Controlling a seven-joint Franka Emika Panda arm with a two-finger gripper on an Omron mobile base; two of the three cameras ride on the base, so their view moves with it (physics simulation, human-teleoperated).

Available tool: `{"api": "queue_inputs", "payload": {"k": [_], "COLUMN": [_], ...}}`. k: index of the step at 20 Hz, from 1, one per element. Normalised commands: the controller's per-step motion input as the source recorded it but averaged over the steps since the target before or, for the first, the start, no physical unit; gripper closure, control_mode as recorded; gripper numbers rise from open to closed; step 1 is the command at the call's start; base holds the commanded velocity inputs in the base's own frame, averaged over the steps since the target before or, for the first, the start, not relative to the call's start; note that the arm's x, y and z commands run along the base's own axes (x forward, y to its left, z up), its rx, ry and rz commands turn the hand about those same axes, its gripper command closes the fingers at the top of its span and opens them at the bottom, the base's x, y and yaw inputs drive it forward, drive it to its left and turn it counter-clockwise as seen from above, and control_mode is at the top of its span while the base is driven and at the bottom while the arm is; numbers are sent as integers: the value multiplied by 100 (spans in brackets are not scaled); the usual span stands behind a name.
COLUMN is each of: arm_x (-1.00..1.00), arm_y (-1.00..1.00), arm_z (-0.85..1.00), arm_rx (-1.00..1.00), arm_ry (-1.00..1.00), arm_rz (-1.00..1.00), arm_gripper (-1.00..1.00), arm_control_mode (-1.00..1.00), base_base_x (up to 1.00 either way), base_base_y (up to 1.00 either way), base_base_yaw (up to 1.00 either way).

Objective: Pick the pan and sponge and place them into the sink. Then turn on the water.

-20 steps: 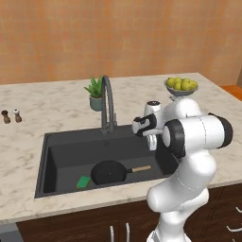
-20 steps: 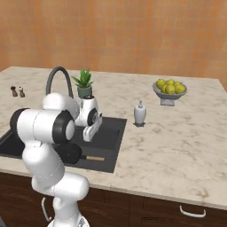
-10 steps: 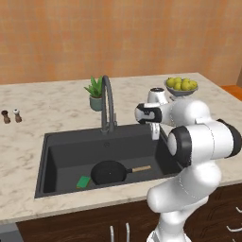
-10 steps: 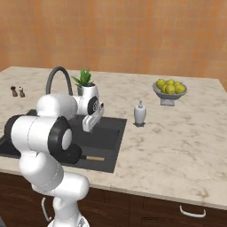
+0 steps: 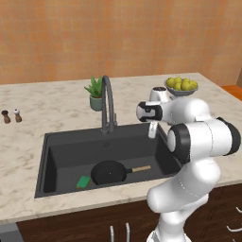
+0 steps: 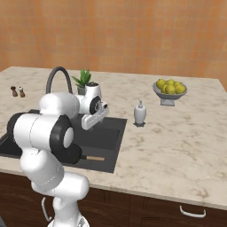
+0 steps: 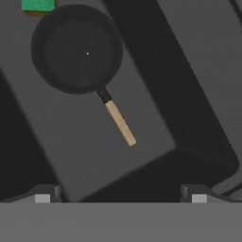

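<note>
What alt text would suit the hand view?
Looking down into the dark sink, the black pan lies on its floor with its wooden handle pointing toward the open tool. The green sponge sits beside the pan at the top edge.

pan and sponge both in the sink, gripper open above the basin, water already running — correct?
Not quite: the water is not running. The left base view shows no stream from the faucet. The rest holds: the pan and sponge lie in the sink, and the gripper hangs open above the basin.
</note>
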Motion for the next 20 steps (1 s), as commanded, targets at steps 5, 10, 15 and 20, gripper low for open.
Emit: {"api": "queue_inputs", "payload": {"k": [5, 10, 15, 20], "arm_x": [0, 1, 2, 0], "arm_y": [0, 0, -1, 10], "arm_z": [0, 0, 0, 0], "arm_rx": [4, 1, 0, 5], "arm_ry": [0, 1, 0, -7], "arm_rz": [-92, -86, -30, -4], "arm_gripper": [-100, -100, -100, -100], "arm_control_mode": [-100, -100, -100, -100], "base_base_x": [0, 0, 0, 0], "base_base_y": [0, 0, 0, 0], "base_base_yaw": [0, 0, 0, 0]}}
